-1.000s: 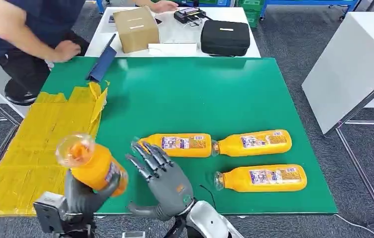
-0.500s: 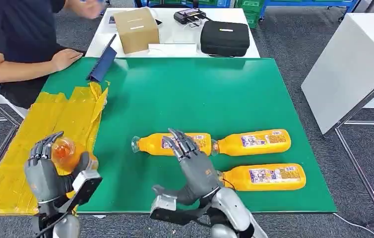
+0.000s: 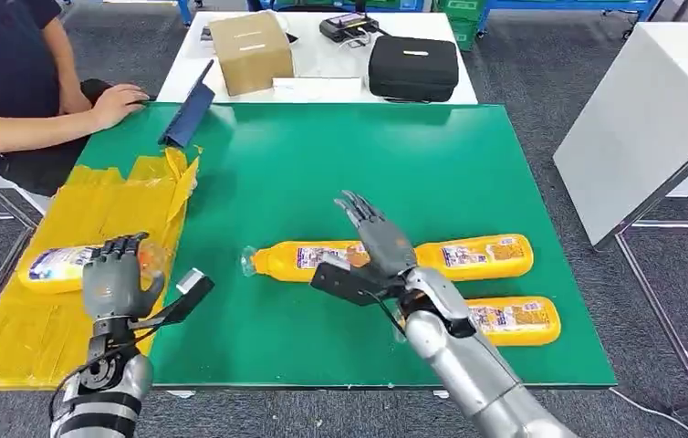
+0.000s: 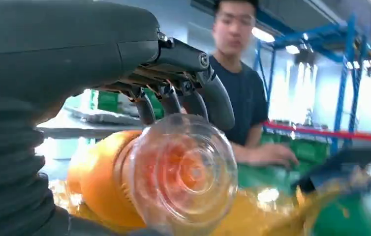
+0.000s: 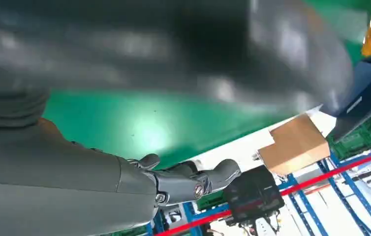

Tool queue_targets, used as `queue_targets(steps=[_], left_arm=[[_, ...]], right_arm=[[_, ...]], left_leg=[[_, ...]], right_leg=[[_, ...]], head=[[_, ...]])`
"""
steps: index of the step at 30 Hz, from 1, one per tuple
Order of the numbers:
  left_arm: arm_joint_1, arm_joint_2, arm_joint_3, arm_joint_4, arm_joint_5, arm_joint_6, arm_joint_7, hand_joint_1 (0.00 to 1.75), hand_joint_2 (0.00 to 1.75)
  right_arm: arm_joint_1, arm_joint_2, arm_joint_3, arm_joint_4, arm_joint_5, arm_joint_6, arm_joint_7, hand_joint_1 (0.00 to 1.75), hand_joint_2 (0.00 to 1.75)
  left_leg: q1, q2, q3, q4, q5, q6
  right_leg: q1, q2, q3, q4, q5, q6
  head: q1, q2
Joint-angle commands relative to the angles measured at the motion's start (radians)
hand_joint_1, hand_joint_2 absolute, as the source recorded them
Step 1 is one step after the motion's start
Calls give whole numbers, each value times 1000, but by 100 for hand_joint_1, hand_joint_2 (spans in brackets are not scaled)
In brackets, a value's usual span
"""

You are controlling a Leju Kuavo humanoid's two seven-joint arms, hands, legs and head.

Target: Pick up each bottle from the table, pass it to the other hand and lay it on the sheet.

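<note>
Gripping an orange plastic juice bottle [image 3: 71, 264] over the yellow sheet [image 3: 57, 310] at lower left, the left hand [image 3: 114, 285] stays clear of three bottles [image 3: 322, 260] mid-counter [image 3: 322, 164]; the right hand [image 3: 379, 239] hovers above them, fingers spread, empty.

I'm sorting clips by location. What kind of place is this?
Probably a robotics lab or workshop: blue shelving with green crates, grey carpet, and an equipment case on a white table.

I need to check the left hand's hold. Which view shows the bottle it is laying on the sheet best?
The left wrist view: the bottle sits close up under the left hand. The head view shows it lying on the yellow sheet, partly behind that hand.
</note>
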Motion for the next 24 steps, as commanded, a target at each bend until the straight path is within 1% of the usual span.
queue_targets(steps=[1,2,3,4,5,6,7,8,9,12,14,15,16,17,18,19,20,21,22,23,24], left_arm=[[-163,74,-93,455,5,-2,14,175,175],[-176,79,-104,496,-2,-12,14,175,175],[-186,71,-103,530,-1,-36,18,63,175],[-185,68,-97,530,7,-42,6,0,175],[-181,59,-80,527,57,-84,-65,0,175],[-177,57,-54,525,126,-152,-139,0,0],[-173,47,-30,516,182,-161,-187,0,0],[-167,36,-4,497,277,-212,-287,0,0],[-160,36,-10,477,312,-274,-312,0,0],[-162,34,-11,476,311,-274,-311,0,0],[-160,33,-13,469,329,-302,-322,0,0],[-151,18,-23,429,419,-413,-386,0,0],[-130,4,-44,358,466,-485,-371,0,0],[-117,-10,-50,311,532,-554,-373,0,0],[-97,-16,-55,236,663,-651,-369,0,0],[-91,-20,-47,205,745,-712,-384,0,0],[-82,-25,-27,163,880,-797,-411,0,0],[-65,-20,-26,123,961,-838,-405,0,0],[-52,-19,-15,87,1072,-902,-434,0,0],[-47,-16,-21,71,1082,-906,-431,0,0],[-47,-16,-21,71,1082,-906,-431,0,0]], right_arm=[[-87,23,69,119,-1,0,10,0,175],[-83,24,72,117,4,-4,11,0,175],[-79,26,74,112,11,-6,17,0,175],[-76,26,74,111,13,-7,20,0,175],[-72,27,73,110,16,-6,21,0,175],[-77,29,70,121,17,-3,21,0,175],[-78,30,68,125,21,-7,24,0,175],[-77,33,63,131,23,-8,24,0,175],[-76,35,56,137,26,-9,21,0,175],[-75,35,56,137,26,-9,20,0,175],[-75,37,54,140,28,-9,20,0,175],[-65,41,43,142,48,-21,33,0,175],[-52,43,34,137,56,-19,35,0,175],[-51,44,33,144,60,-15,35,0,175],[-60,52,34,169,64,-10,35,0,175],[-68,58,36,188,68,-9,35,0,175],[-88,71,38,227,68,-6,33,0,175],[-98,79,38,267,77,-11,33,0,175],[-118,89,41,327,91,-26,29,0,175],[-124,94,41,346,93,-34,23,0,175],[-124,94,41,346,93,-34,23,0,175]], left_leg=[[1,1,3,0,-2,-1],[0,0,1,-1,-1,-1],[0,0,1,-1,-1,-1],[0,0,1,-1,-1,-1],[0,-1,3,-1,-2,-2],[-1,-1,1,0,-1,-1],[0,0,1,-1,-2,-2],[0,0,2,0,-3,-2],[-1,0,0,0,-2,-1],[0,-1,2,0,-2,-1],[-1,-1,1,0,-2,-1],[-1,-2,1,-1,-1,-1],[-1,-3,2,0,-1,-1],[-1,-5,1,-1,-1,-1],[0,-5,1,0,-1,-1],[-1,-7,2,-1,0,-1],[0,-6,2,0,0,-1],[0,-4,2,0,0,0],[0,-1,2,0,-1,0],[-1,-1,3,-1,0,0],[-1,-3,3,-1,1,0]], right_leg=[[0,4,4,-1,-2,-1],[0,2,1,-1,-1,-1],[0,2,2,-1,-1,-1],[0,3,2,-1,-1,-1],[0,3,4,-1,-2,-2],[-1,2,1,-1,-1,-1],[0,3,2,-1,-1,-1],[0,4,2,-1,-2,-2],[-1,2,0,-1,-1,-1],[0,2,2,-1,-1,-1],[-1,2,2,-1,-1,-1],[-1,1,2,-1,0,-1],[-1,2,3,-1,-1,-1],[-1,0,2,-1,0,0],[0,0,3,-1,-1,-1],[-1,-2,3,-1,-1,0],[-1,0,3,-1,-1,-1],[-1,0,2,-1,0,0],[0,4,2,-1,1,-1],[-1,4,3,-2,2,0],[-1,1,3,-1,2,0]], head=[[0,0],[1,0],[0,0],[0,0],[0,0],[0,0],[0,0],[0,0],[0,0],[0,0],[0,0],[1,0],[0,0],[0,0],[0,0],[0,0],[0,0],[0,0],[0,0],[0,0],[1,0]])
